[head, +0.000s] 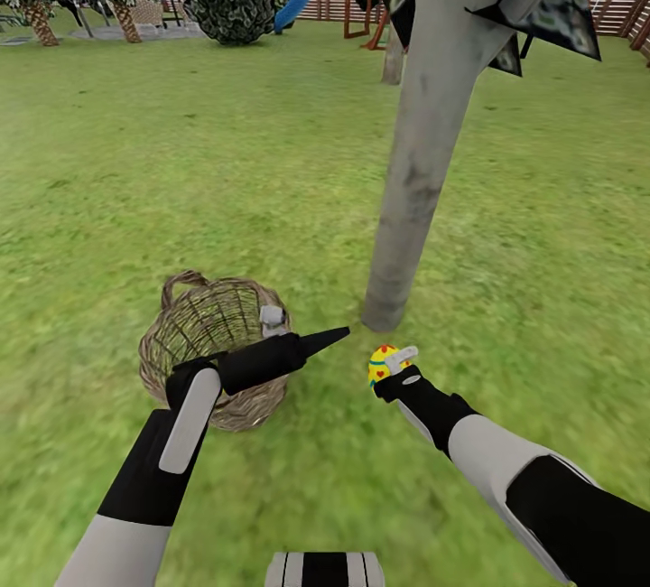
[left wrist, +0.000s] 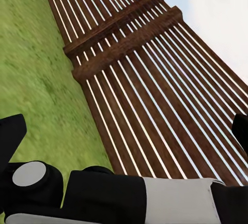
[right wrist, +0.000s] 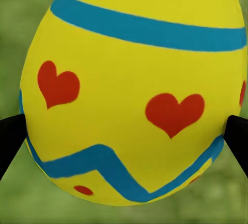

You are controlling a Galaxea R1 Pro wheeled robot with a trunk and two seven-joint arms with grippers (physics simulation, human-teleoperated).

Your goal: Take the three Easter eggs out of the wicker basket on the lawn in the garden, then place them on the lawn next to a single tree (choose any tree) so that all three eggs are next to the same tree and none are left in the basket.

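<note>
Head view: the right gripper [head: 390,368] holds a yellow Easter egg [head: 379,365] low over the lawn [head: 271,172], just beside the foot of the pale tree [head: 424,172] trunk. The wicker basket [head: 212,348] sits near, on the side of the trunk toward the left arm; whether eggs remain inside cannot be told through the weave and the arm crossing it. The left gripper [head: 329,336] reaches across the basket's rim toward the trunk; the left wrist view shows its dark fingertips [left wrist: 11,136] well apart, with nothing between them, against grass and the slatted fence [left wrist: 150,79].

Right wrist view: the fingers [right wrist: 10,141] press the egg [right wrist: 134,90] on its two flanks, its long axis running crosswise to the grip. The grass lies straight beyond the egg, so the coming release probably needs only a short descent. The egg carries blue bands, a zigzag and red hearts; no writing or brand is readable.
</note>
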